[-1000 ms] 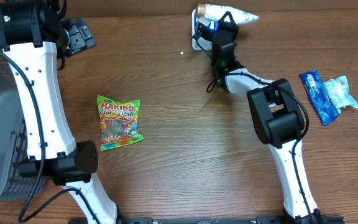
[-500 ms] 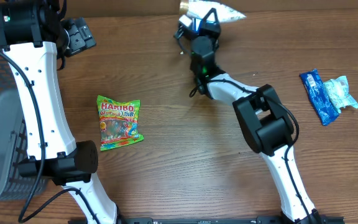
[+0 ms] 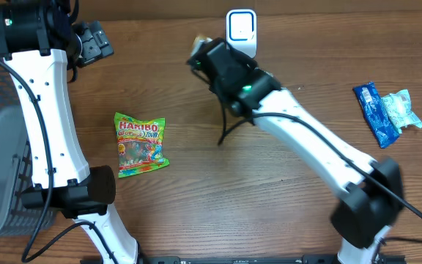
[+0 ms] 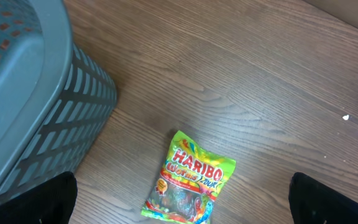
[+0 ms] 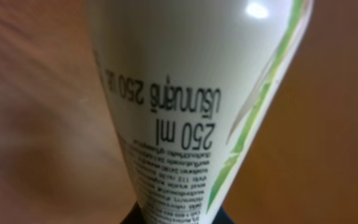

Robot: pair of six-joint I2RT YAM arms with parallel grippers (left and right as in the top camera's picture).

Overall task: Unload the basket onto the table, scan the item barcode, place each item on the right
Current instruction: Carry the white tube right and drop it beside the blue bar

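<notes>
Brown wood-grain bench (image 3: 218,198) carries everything, with a grey slatted plastic basket (image 4: 36,93) at its left edge. Over the far middle, the right pincer (image 3: 205,56) is clamped shut on the narrow end of a white plastic tube with a green stripe (image 5: 185,93), just left of the small white box-shaped scanner (image 3: 240,26). Gripping the thin end probably left the wide printed body free to be read.

In the right wrist view the tube's long axis runs straight out from the jaws, widening away from them. Its "250 ml" print faces the camera upside down, and no barcode shows on that face. From overhead only a pale tip pokes out at the pincer's far-left side, so the tube seems to point away from the scanner; the scan looks done, and the tube likely goes to the packets at the right next.

The left pincer (image 3: 91,40) hangs at the far left, jaws spread wide and empty, likely parked clear. Nearer lies a green Haribo sweet bag (image 3: 141,144). A blue wrapper (image 3: 374,114) and a pale green packet (image 3: 403,108) touch at the right.
</notes>
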